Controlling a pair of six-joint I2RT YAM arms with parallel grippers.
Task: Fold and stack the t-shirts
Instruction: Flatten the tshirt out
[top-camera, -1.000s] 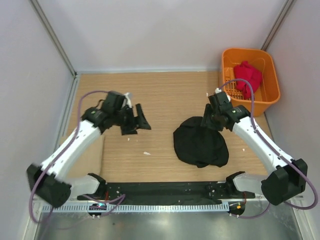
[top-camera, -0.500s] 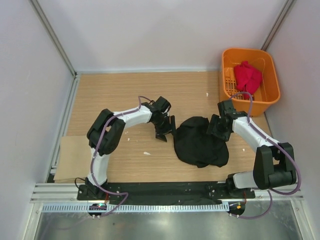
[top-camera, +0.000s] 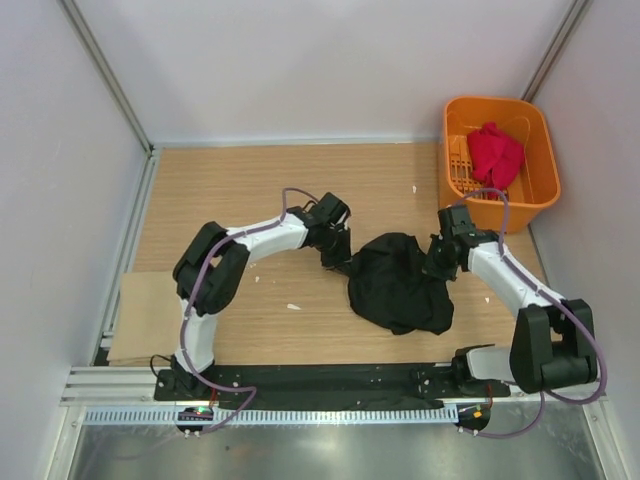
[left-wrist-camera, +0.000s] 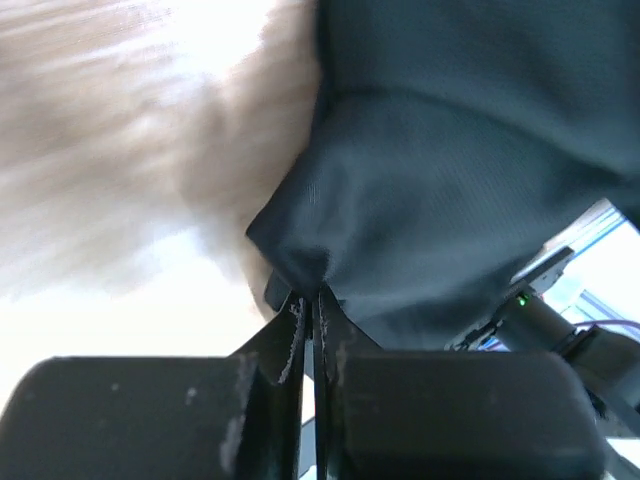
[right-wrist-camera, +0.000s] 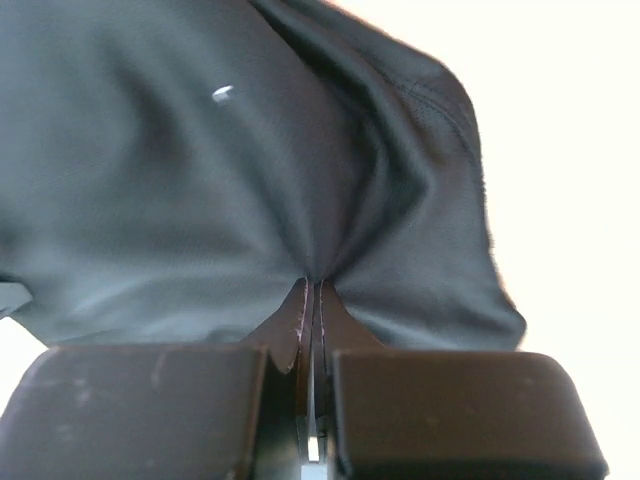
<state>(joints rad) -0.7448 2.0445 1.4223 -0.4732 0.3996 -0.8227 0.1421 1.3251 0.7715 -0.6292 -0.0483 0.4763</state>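
Top external view puts the black t-shirt (top-camera: 400, 290) in a crumpled heap at centre right of the table (top-camera: 250, 190), directly between my two grippers. My left gripper (top-camera: 346, 263) is on its left edge and my right gripper (top-camera: 436, 263) on its right edge, both near the upper end of the heap. The line between my two grips runs across the frame, and the bulk of the cloth lies below that line, toward the bottom of the picture.

Each wrist view shows my fingers pressed together with a peak of black cloth nipped at the tips. Neither arm is nearer, since both are already on the cloth. I judge that drawing the two grips apart would open it out. The heap is slightly longer up-and-down the frame. I cannot tell collar from hem, so not which way it points.

The red t-shirt (top-camera: 495, 155) lies bunched in the orange basket (top-camera: 546, 150) at upper right.
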